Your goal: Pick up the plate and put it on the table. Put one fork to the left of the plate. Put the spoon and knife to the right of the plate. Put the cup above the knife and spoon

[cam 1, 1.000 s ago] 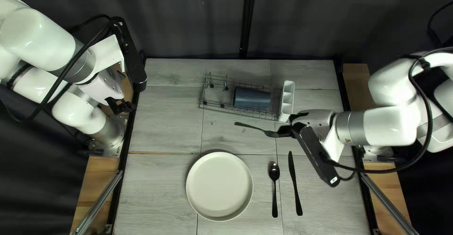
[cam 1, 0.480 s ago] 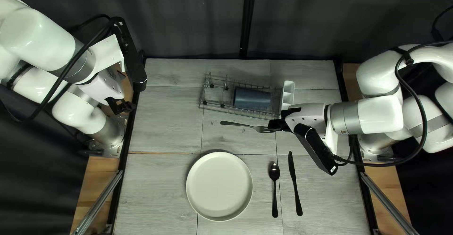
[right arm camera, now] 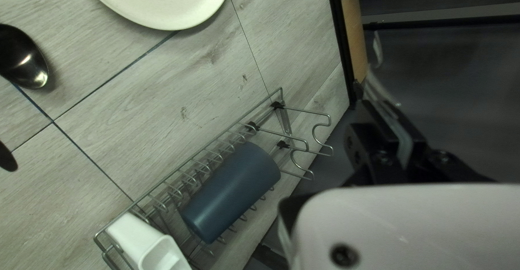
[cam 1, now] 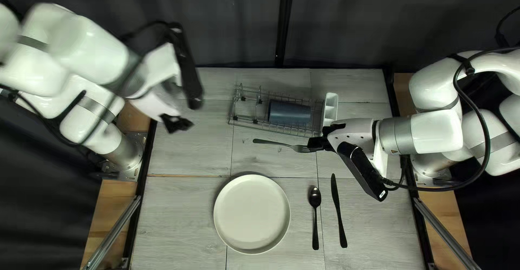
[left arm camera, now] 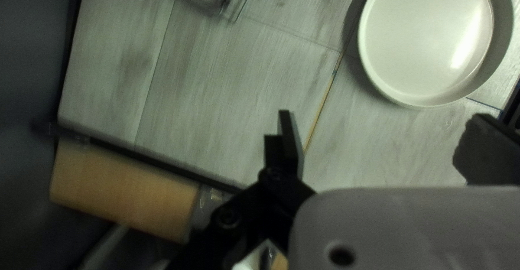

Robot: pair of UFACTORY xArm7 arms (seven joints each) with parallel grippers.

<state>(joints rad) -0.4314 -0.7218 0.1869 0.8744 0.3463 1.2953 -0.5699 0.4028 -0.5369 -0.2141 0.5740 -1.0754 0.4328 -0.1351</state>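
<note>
My left gripper (cam 1: 176,124) hangs over the table's left part; in the left wrist view the left gripper (left arm camera: 382,140) is open, nothing between its fingers, the plate (left arm camera: 428,37) ahead. My right gripper (cam 1: 316,144) is in front of the rack, shut on the fork (cam 1: 276,143) near its tines, handle pointing left. The right wrist view shows the right gripper (right arm camera: 398,126) with the fork blurred between its fingers. The white plate (cam 1: 252,213) lies at the table's front; right of it lie the spoon (cam 1: 315,216) and the knife (cam 1: 339,210). The dark blue cup (cam 1: 290,113) lies sideways in the rack.
The wire rack (cam 1: 246,107) stands toward the table's back, with a white utensil holder (cam 1: 330,110) at its right end, close to my right gripper. A black rail (left arm camera: 146,156) edges the table beneath my left gripper.
My left arm has swung right, from beyond the table's left edge to over the table. Earlier my right gripper shifted left with the fork; it has since stayed still.
</note>
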